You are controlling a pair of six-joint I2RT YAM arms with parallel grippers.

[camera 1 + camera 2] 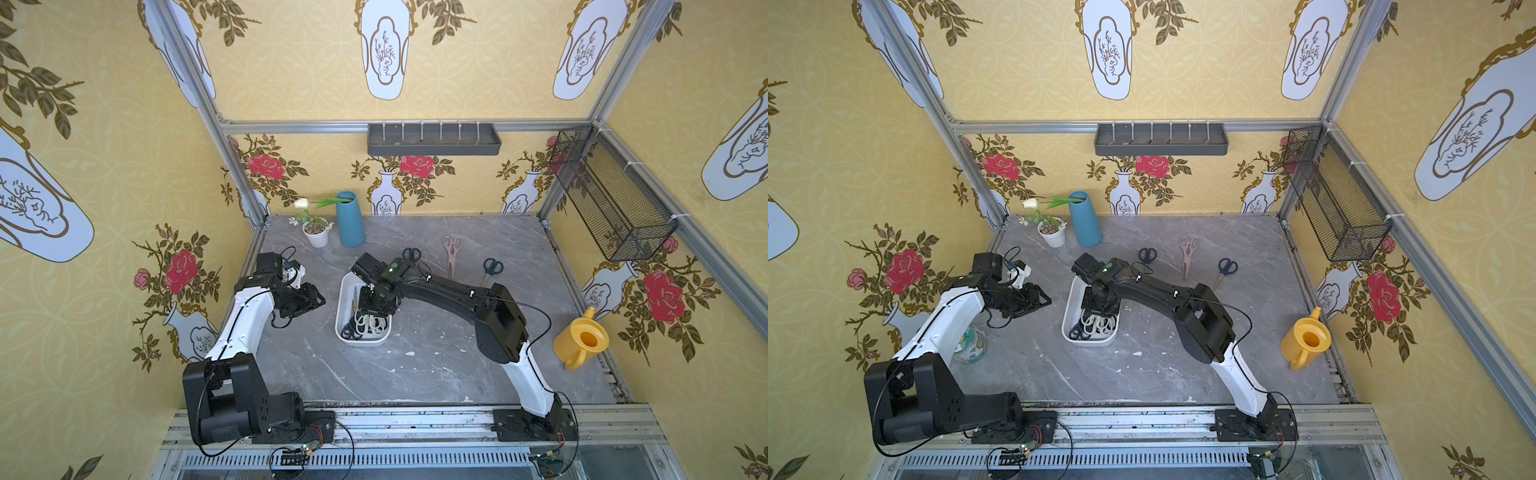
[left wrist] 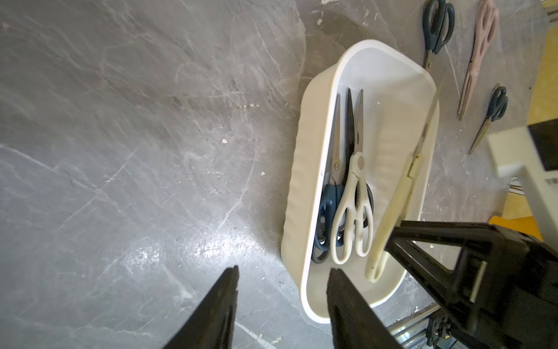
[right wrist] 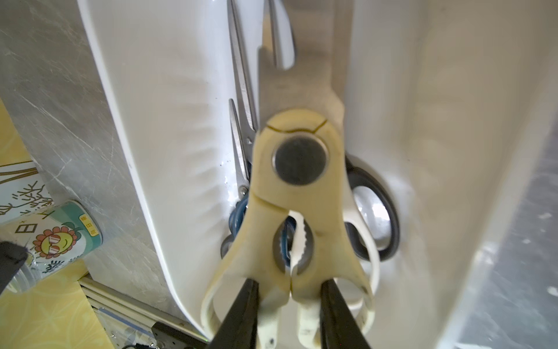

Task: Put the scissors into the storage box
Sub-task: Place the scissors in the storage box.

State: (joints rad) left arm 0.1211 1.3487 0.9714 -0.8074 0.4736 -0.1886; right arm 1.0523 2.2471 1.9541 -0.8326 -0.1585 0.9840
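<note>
The right fingers (image 3: 241, 311) reach over the storage box (image 1: 360, 342), which sits mid-desk. They are pinching the looped handles of a cream-handled pair of scissors (image 3: 299, 163), one finger through each loop. That pair hangs along the right side of the box with its blades pointing toward the far end. I cannot tell whether it touches the box.

Inside, against the left wall, lie a cream-white pair (image 2: 350, 217), a navy-handled pair (image 2: 327, 205) and a black-handled pair mostly hidden beneath them. All have their handles at the near end.

Three more pairs lie on the grey marble desk (image 1: 415, 365), beyond the box and to its right. They are a dark-handled pair (image 1: 411, 254) nearest the box, a pale pink pair (image 1: 451, 253) and a smaller dark-handled pair (image 1: 491, 268) furthest right.

The left fingers (image 2: 217, 302) are spread apart with nothing between them, hovering over bare desk just left of the box.

A blue vase (image 1: 350, 224) stands at the far left, and a yellow watering can (image 1: 582, 340) at the right edge.
</note>
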